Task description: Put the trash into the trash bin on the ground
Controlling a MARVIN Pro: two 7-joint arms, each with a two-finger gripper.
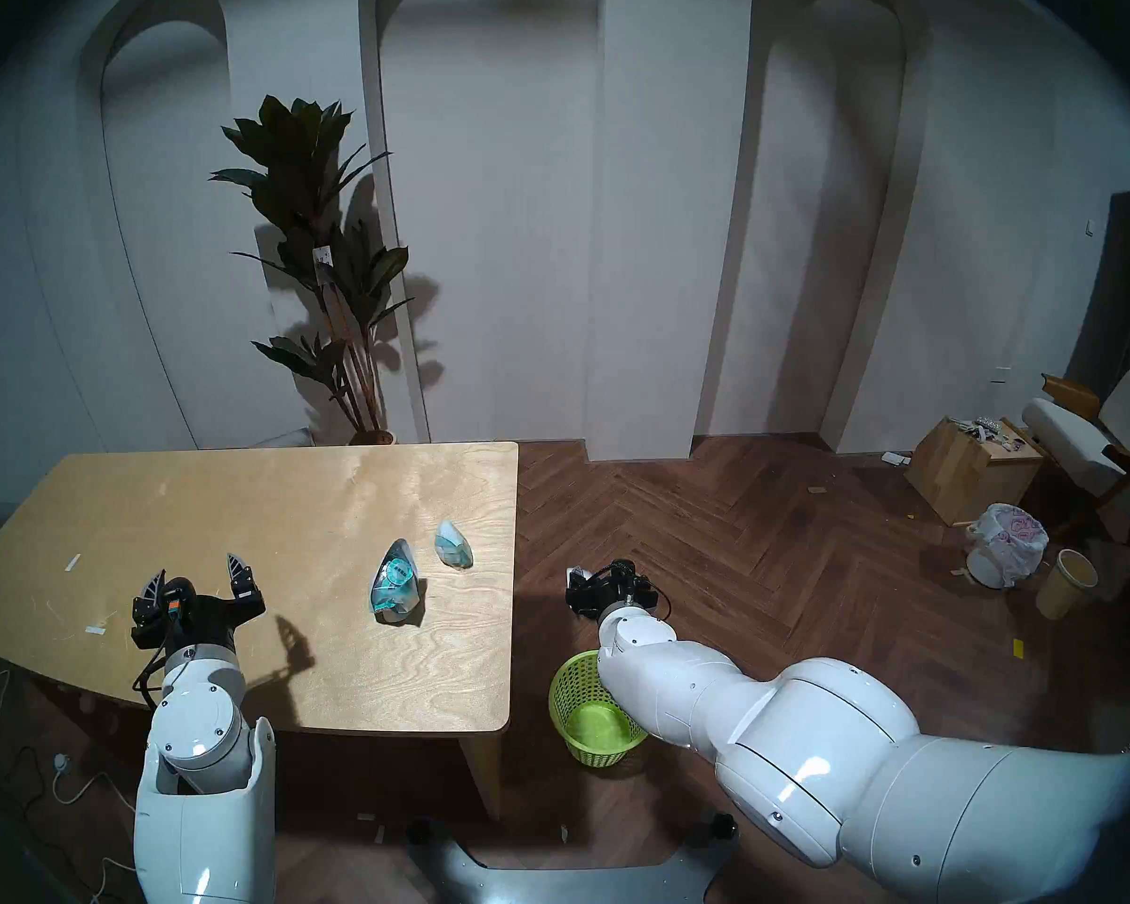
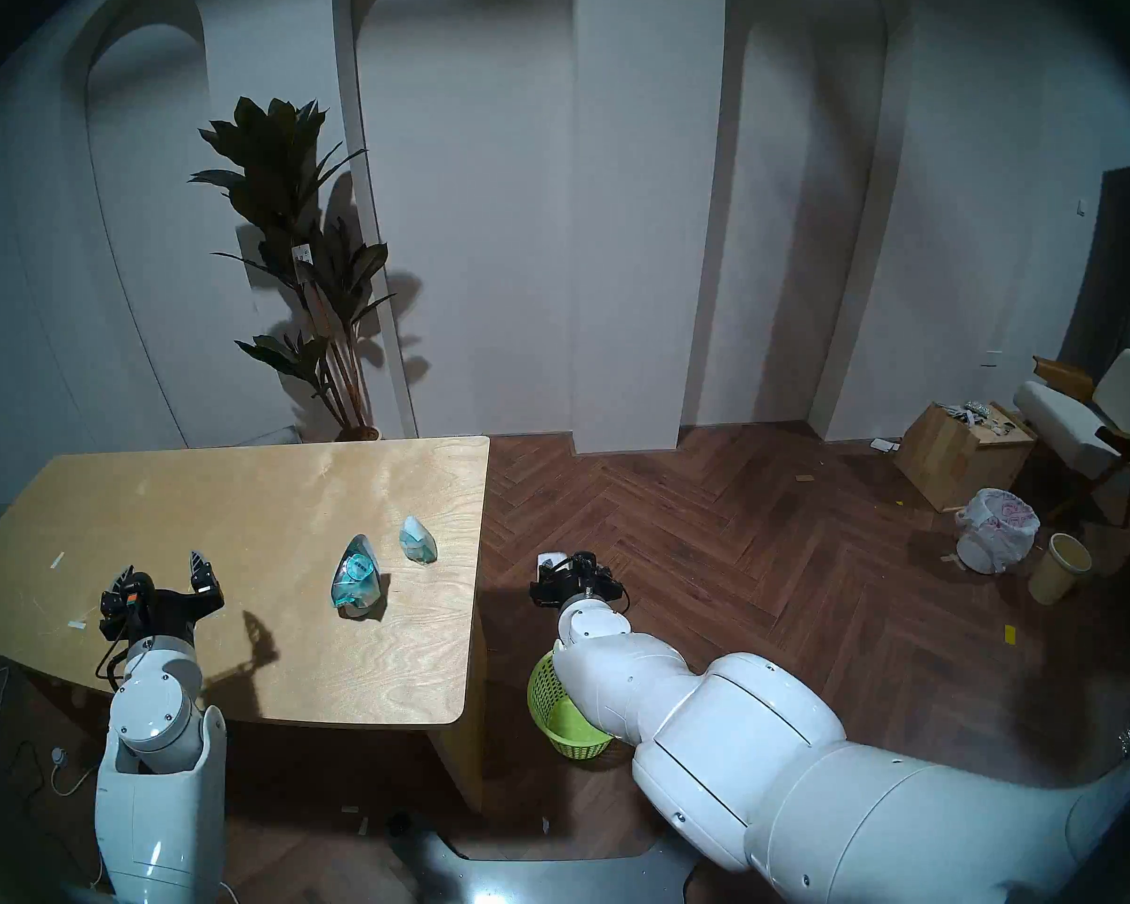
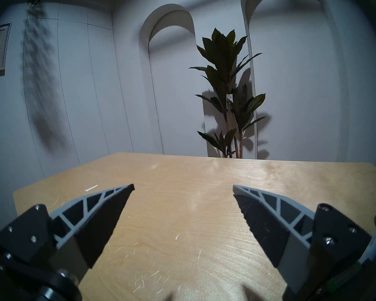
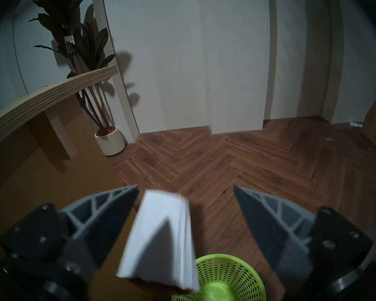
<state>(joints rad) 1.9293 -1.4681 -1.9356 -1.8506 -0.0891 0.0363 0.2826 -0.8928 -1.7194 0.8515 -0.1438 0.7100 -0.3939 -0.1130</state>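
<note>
The right hand [image 4: 186,186] was spread wide above the green bin [image 4: 226,278], the white packet [image 4: 161,239] loose between its fingers, while two wrappers [image 1: 396,583] lay on the surface [image 1: 223,492] and the left hand [image 1: 197,573] gaped empty.

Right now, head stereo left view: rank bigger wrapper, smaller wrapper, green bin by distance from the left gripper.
From the left gripper:
1. Bigger wrapper, on the table to its right.
2. Smaller wrapper, farther right near the table edge.
3. Green bin, on the floor beyond the table.

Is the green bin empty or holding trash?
Empty as far as visible: the green bin's floor looks bare, though the right arm hides part of it.
</note>
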